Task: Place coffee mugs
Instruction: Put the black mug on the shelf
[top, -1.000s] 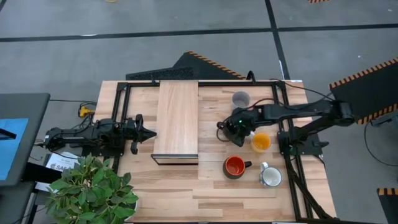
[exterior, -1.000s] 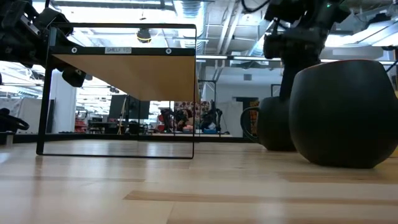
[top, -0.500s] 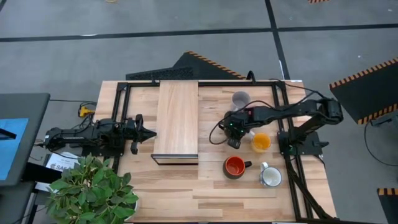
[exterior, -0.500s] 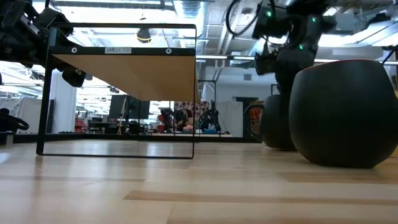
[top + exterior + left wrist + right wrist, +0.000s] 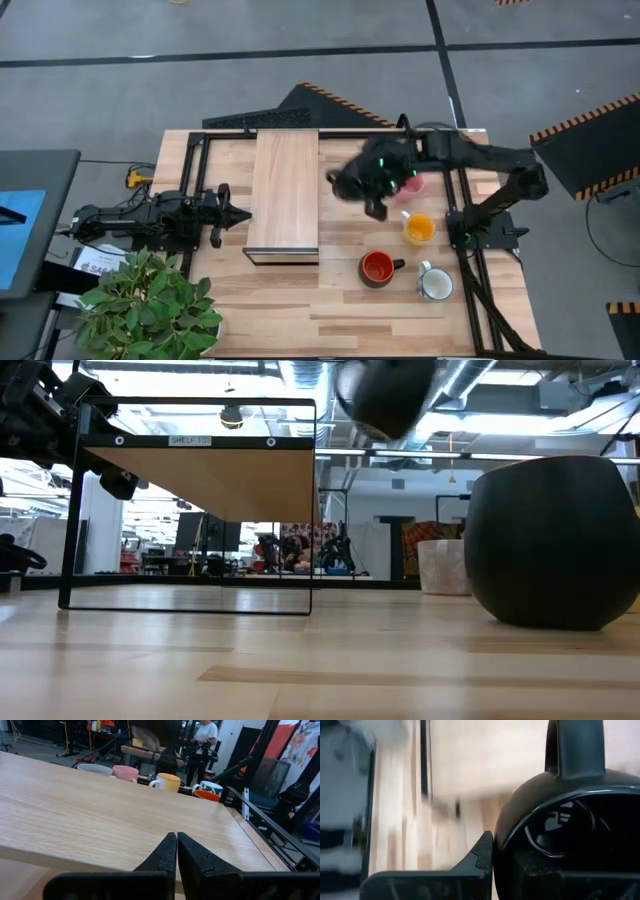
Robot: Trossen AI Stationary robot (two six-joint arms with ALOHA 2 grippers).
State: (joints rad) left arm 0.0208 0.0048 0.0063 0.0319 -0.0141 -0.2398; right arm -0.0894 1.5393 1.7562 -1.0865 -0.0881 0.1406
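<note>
My right gripper (image 5: 368,190) is raised above the table, right of the wooden shelf (image 5: 284,195), and is shut on the black coffee mug (image 5: 570,825), which shows blurred and high up in the low view (image 5: 385,395). On the table stand the pink mug (image 5: 411,186), the orange-yellow mug (image 5: 419,228), the red-orange mug (image 5: 377,267) and the white mug (image 5: 435,285). The pale grey mug (image 5: 92,768) shows past the shelf top. My left gripper (image 5: 240,213) waits shut at the shelf's left side. My right gripper holds the black mug by its rim (image 5: 502,837). One finger (image 5: 481,854) lies against the outside of the wall; the mug hides the other finger. The fingers slant down from the table's right. The mug is lifted clear, tilted, its mouth toward the wrist and its handle (image 5: 575,745) on the far side.
The shelf's black frame (image 5: 70,510) carries a wooden board above the table. Black rails (image 5: 452,170) run along the table's right side by the right arm's base. A potted plant (image 5: 150,310) stands at the near left corner. Bare wood lies near the front edge.
My right gripper has taken hold of the black mug and gone steeply up, also shifting toward the far edge and the shelf. The mug has left the table and hangs high. The pink mug behind it has come into view.
</note>
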